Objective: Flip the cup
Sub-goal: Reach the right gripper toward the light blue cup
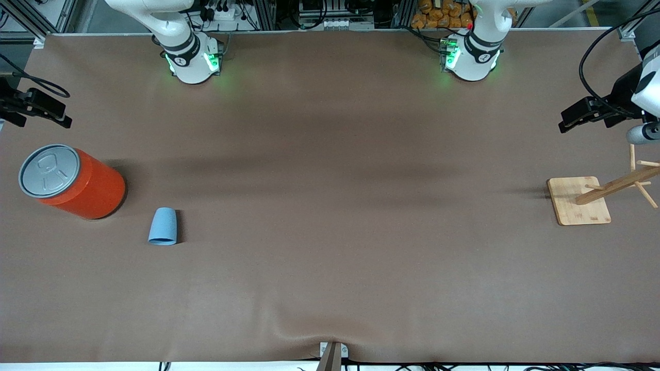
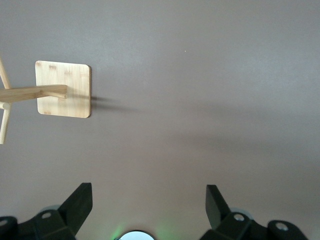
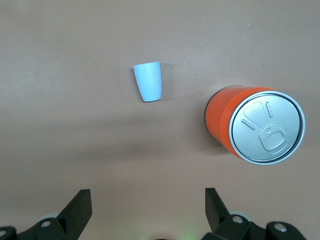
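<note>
The small light-blue cup (image 1: 163,226) rests on the brown table toward the right arm's end, its narrow closed end farther from the front camera and its wide rim nearer. Its dark inside shows at the rim. It also shows in the right wrist view (image 3: 148,81). My right gripper (image 1: 51,111) is up in the air at the right arm's end of the table; its own view shows it open and empty (image 3: 148,195). My left gripper (image 1: 577,116) hangs over the left arm's end, open and empty (image 2: 149,192).
A large orange can with a grey lid (image 1: 72,180) stands beside the cup, closer to the table's end; it shows in the right wrist view (image 3: 255,125). A wooden peg rack on a square base (image 1: 577,201) stands under the left gripper (image 2: 63,89).
</note>
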You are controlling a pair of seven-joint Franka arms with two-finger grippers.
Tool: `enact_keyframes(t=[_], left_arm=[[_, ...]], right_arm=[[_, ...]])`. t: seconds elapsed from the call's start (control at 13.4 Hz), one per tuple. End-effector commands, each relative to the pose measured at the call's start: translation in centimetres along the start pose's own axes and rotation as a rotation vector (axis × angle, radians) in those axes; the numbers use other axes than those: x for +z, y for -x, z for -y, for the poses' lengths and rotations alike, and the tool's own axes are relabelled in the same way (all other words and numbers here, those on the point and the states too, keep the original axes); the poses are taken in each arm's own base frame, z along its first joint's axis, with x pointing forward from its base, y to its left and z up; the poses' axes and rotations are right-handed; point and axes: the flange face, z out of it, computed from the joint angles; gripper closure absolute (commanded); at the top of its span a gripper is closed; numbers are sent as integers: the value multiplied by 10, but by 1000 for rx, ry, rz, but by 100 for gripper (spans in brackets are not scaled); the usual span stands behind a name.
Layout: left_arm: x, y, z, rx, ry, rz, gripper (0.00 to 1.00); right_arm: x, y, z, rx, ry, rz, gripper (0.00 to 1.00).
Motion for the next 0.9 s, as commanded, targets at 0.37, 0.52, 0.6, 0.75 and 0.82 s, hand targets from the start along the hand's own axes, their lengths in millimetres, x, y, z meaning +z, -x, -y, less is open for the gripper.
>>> enact_keyframes(t=[0.37,0.52,0.6,0.75,0.82], left_arm=[[-7,10,-16,23,7,-13,0],[-7,15,-37,69,-11,-14,0],[-7,18,-45,82,-14,-16,0],[-7,20,-46,86,-17,-6,0],[-10,22,-45,85,-17,-9,0]], right_arm=[[9,7,22,-31,-5,48,0],[22,1,36,-56,-1,72,0],[39,-9,45,-72,4,99,0],[93,-45,50,-75,15,144,0],[117,-64,51,-75,17,127,0]])
